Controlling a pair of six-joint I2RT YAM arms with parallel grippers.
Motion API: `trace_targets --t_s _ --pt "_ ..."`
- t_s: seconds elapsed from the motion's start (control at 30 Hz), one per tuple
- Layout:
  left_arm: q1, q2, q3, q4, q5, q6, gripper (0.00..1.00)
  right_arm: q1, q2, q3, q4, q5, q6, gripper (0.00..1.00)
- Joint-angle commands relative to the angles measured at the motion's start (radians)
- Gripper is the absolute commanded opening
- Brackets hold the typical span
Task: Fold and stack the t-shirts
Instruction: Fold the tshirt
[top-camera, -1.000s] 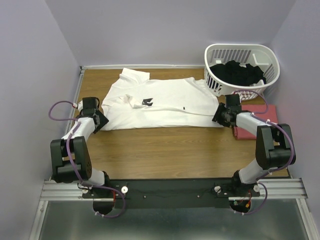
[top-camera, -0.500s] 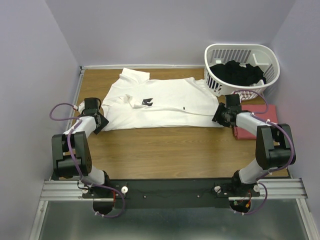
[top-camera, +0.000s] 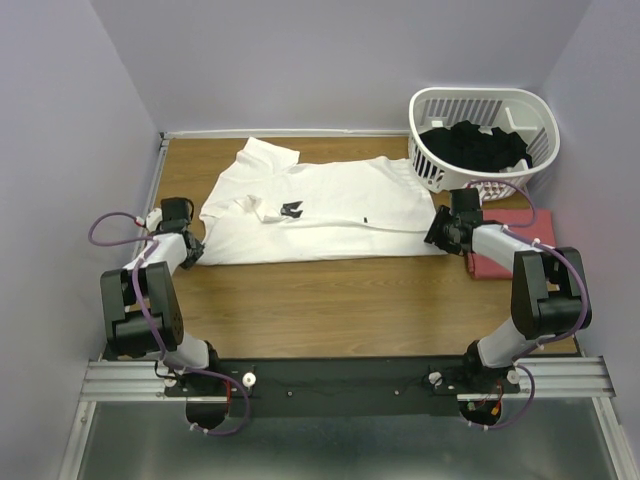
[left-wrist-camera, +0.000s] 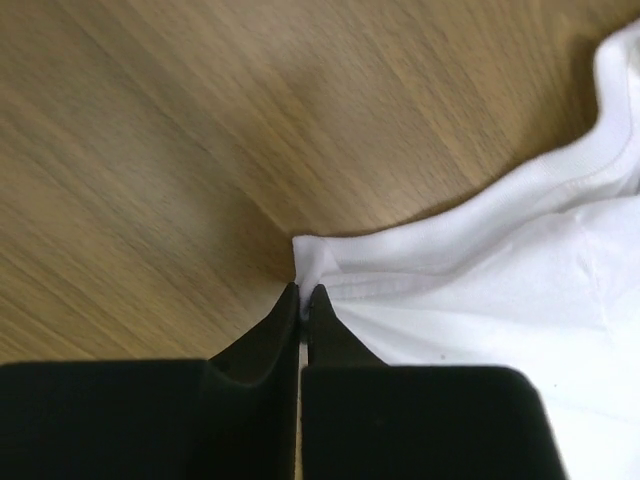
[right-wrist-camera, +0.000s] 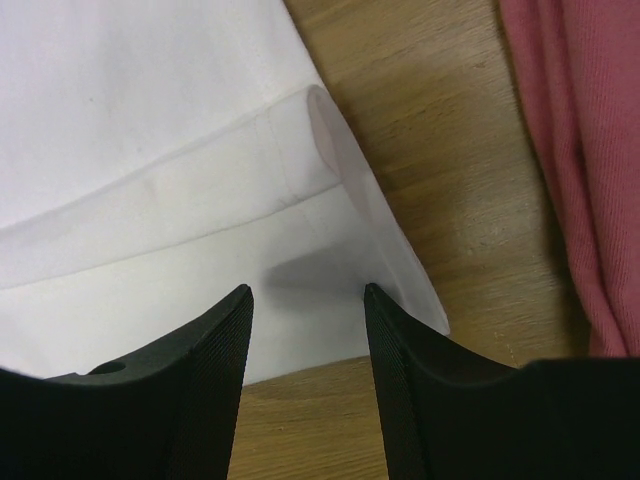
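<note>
Lavender walls close round a wood-grain table. Largest on it is the white t-shirt, spread flat to the left of the white slatted basket, its hem end close to the basket's wall. The salmon-red t-shirt, apparently folded, lies just on the near side of the basket. The right gripper, also just near of the basket, stands about half open astride the white shirt's hem corner, gripping nothing. The left gripper, at the shirt's end farthest from the basket, is pinched closed on a corner of its edge. The cotton looks light and limp, likely to sag and wrinkle. Corners and seamed hems seem the best holds, lifted from both ends together.
</note>
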Motion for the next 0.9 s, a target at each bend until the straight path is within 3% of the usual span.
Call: trace_targets --t_s 0.0,0.4,0.5,0.73,0.87 --pt "0.048 -0.02 -0.025 -0.047 -0.074 0.02 0.04 -0.01 0.051 -0.024 -0.168 0.07 0.005 0.56" --pt "0.107 -0.127 -0.103 -0.089 -0.055 0.012 0.08 -0.019 -0.075 -0.069 -0.29 0.007 0.008 0.59" --pt "0.105 -0.149 -0.12 -0.072 -0.006 0.023 0.2 -0.014 -0.125 -0.052 -0.287 -0.008 -0.05 0.59" --pt "0.104 -0.285 -0.105 -0.089 -0.053 0.044 0.65 0.05 -0.187 0.045 -0.307 -0.02 -0.079 0.59" --pt "0.105 -0.35 -0.062 -0.104 -0.099 0.076 0.75 0.122 -0.159 0.085 -0.306 -0.042 -0.066 0.51"
